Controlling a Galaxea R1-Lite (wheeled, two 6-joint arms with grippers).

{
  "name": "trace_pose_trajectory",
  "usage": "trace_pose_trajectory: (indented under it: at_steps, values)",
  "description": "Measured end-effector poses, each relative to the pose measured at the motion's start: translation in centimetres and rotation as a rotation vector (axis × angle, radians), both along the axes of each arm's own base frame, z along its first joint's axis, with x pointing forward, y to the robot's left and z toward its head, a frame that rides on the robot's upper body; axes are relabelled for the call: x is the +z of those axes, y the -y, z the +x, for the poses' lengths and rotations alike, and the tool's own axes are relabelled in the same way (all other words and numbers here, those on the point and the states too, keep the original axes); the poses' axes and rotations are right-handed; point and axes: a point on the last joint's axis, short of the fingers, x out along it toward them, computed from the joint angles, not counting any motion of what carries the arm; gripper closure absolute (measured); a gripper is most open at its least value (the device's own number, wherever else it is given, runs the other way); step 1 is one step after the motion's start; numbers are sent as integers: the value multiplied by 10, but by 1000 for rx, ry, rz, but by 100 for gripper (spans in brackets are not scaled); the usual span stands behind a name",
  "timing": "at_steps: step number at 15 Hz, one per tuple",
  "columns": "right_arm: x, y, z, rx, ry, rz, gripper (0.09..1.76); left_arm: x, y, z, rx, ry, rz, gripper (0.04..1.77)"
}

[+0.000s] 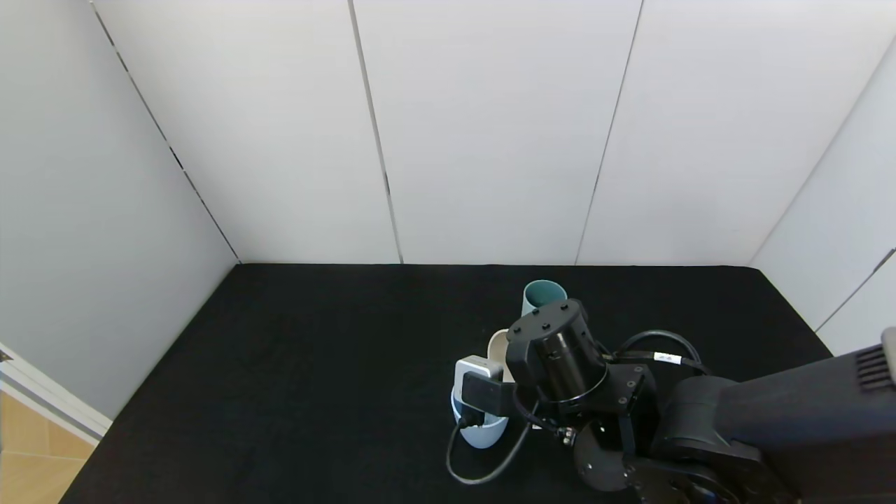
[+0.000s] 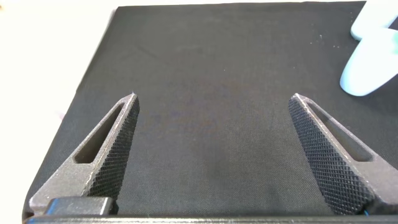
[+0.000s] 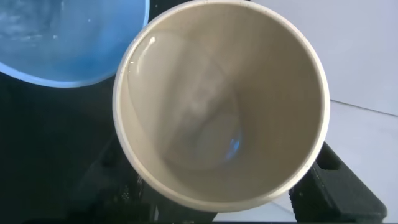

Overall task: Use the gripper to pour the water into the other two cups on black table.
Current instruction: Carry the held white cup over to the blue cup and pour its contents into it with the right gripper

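Note:
My right gripper (image 1: 511, 371) is shut on the wide cream-beige cup (image 1: 498, 350) and holds it tipped, its mouth toward the light blue cup (image 1: 480, 430) just below. In the right wrist view I look into the cream cup (image 3: 221, 106), with clear water lying against its lower wall near the lip. Beside that lip is the light blue cup's inside (image 3: 68, 37), which looks wet. The teal-green cup (image 1: 542, 295) stands upright just behind on the black table (image 1: 315, 364). My left gripper (image 2: 211, 99) is open and empty over bare table; the light blue cup (image 2: 368, 68) shows off to its side.
White wall panels (image 1: 490, 140) close the table at the back and both sides. The right arm's housing (image 1: 556, 350), small white box (image 1: 474, 369) and a black cable loop (image 1: 483, 469) hang over the light blue cup. The table's left half (image 1: 280, 392) is bare cloth.

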Motion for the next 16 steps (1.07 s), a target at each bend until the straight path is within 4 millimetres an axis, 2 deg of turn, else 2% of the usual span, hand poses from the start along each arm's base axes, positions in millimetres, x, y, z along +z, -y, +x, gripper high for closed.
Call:
trace_pose_trajectory:
  at_steps: [16]
  values:
    - [9,-4,12,65,50,-143,58,0,0,0,0,0,0,9]
